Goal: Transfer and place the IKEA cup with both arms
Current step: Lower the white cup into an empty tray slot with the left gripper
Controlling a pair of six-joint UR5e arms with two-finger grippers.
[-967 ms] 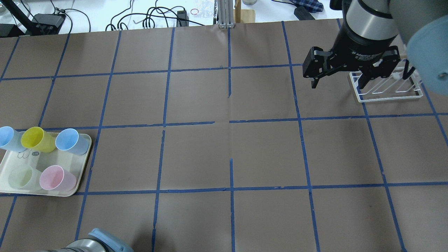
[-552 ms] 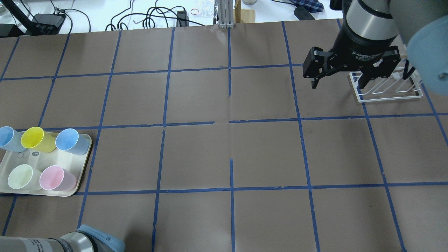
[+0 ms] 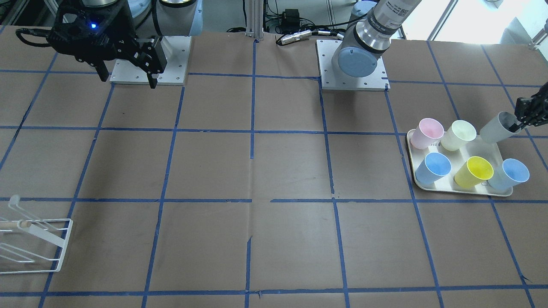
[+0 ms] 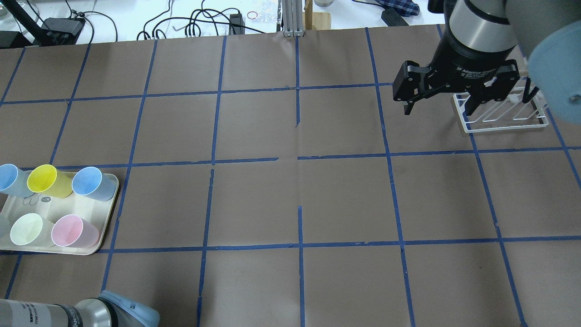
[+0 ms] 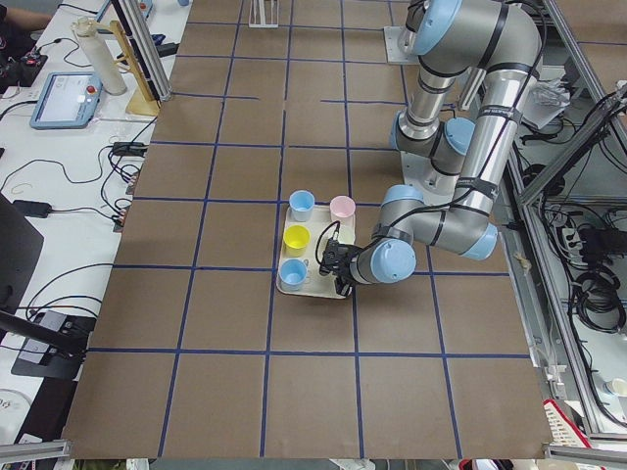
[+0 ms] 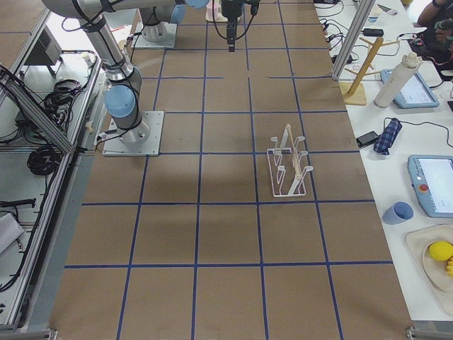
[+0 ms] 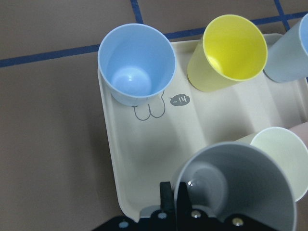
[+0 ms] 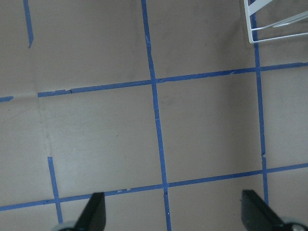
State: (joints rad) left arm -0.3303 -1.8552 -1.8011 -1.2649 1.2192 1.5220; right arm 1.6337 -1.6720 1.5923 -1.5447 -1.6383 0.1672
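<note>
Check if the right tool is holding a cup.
No, the right tool hangs open and empty over the brown table; the grey cup is pinched at its rim by the left tool.

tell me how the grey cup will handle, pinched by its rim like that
Probably light: the grey cup is empty plastic. Pinched at one wall by the left claw, it hangs tilted and may pivot or slip.

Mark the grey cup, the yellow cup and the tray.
grey cup (image 3: 495,128): exterior front-facing view, on its outer wall.
yellow cup (image 3: 477,169): exterior front-facing view, inside its open mouth.
tray (image 4: 68,208): overhead exterior view, on the bare floor between the cups.
</note>
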